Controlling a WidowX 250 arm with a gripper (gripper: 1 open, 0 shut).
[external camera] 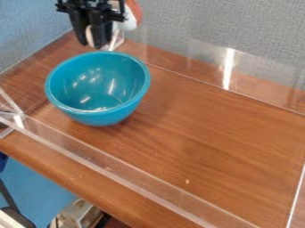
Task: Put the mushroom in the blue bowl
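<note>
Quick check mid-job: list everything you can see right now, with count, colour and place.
bowl: one, bright blue, on the left of the table, nothing visible inside
mushroom: one, pale stem with a reddish bit beside the gripper, held above the bowl's far rim; mostly hidden
table: one, brown wood, filling most of the view
clear walls: transparent acrylic, along the table's edges
backdrop: grey-blue, behind the table
gripper: one, black, top left, pointing down, shut on the mushroom
</note>
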